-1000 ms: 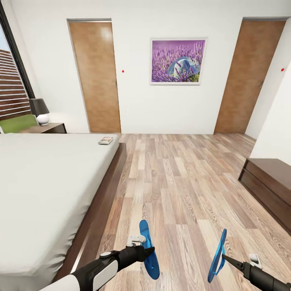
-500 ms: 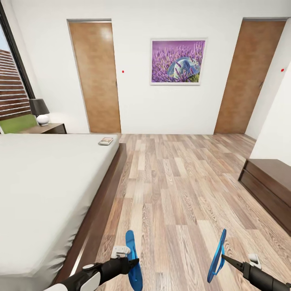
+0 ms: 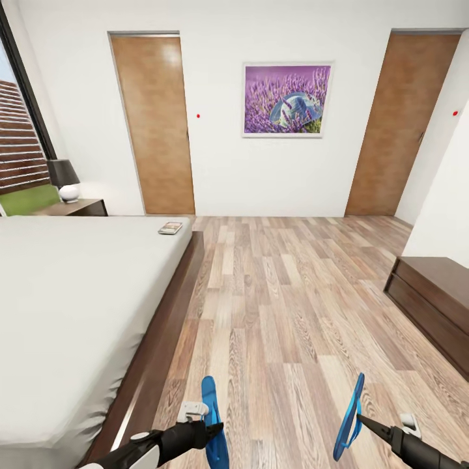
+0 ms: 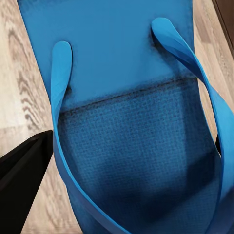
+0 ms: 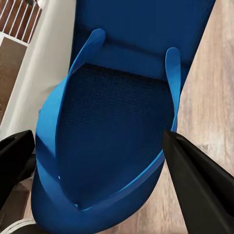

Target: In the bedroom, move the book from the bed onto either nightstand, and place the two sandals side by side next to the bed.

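- Since a second ago the left gripper (image 3: 207, 431) has drawn back toward the robot and sideways toward the bed, carrying its sandal (image 3: 213, 423) with it; the right arm has barely shifted.
- Biggest thing in the bedroom is the bed (image 3: 71, 306), light-grey mattress on a dark frame, running along the left of the head view.
- Grey-brown plank floor (image 3: 286, 299) stretches from the bed to the far white wall, where two brown wood panels flank a lavender picture (image 3: 286, 99).
- At the right edge sits a long dark bench cabinet (image 3: 435, 296).
- Beyond the bed's far end stands the nightstand (image 3: 81, 207) with a dark-shaded lamp (image 3: 64, 179) on top.
- Left sandal: held low over the floor just beside the bed frame, sole tipped up on edge, the fingers closed on it; in the left wrist view its straps (image 4: 122, 126) arch over the footbed.
- Right sandal (image 3: 349, 417): gripped on edge by the right gripper (image 3: 362, 422), well apart from the other sandal; the right wrist view shows dark fingers (image 5: 195, 180) clamped at either side.
- Smallest, the book (image 3: 170, 227) lies flat on the mattress's far corner, near the edge.
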`<state>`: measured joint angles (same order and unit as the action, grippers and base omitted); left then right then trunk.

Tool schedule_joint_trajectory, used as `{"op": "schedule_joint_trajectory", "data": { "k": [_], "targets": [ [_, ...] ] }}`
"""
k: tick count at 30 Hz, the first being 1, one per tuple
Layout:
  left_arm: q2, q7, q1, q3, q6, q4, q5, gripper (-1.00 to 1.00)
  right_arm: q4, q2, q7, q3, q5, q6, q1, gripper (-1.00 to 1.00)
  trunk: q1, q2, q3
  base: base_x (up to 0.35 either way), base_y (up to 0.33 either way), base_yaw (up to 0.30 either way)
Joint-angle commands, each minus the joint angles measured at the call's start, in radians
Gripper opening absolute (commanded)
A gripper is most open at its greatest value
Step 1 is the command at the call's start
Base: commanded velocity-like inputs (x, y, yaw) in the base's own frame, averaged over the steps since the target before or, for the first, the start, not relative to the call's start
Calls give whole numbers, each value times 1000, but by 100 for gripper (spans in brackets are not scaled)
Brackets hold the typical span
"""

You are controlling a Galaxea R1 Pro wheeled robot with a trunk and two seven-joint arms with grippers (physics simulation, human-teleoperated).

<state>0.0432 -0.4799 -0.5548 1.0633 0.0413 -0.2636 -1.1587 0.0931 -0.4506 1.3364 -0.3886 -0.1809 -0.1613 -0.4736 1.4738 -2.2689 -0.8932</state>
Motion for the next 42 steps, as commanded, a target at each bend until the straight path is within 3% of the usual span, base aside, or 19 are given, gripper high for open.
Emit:
{"op": "schedule_joint_trajectory", "data": {
  "k": [1, 17, 23, 42],
  "targets": [
    [1, -1, 3, 7, 5, 0, -7, -100, -1, 0, 3, 8, -10, -11, 0, -100, -4, 7, 2, 0, 0, 0],
    [-5, 0, 16, 9, 22, -2, -6, -100, -9, 0, 3, 9, -10, 37, 0, -100, -12, 21, 9, 0, 0, 0],
    [-27, 2, 28, 9, 22, -2, -6, -100, -16, 0, 3, 9, -9, 39, 0, -100, -12, 21, 9, 0, 0, 0],
    [-28, 3, 38, 9, 20, -2, -7, -100, -19, 1, 3, 8, -10, 59, 0, -100, -12, 21, 9, 0, 0, 0]
  ]
}}
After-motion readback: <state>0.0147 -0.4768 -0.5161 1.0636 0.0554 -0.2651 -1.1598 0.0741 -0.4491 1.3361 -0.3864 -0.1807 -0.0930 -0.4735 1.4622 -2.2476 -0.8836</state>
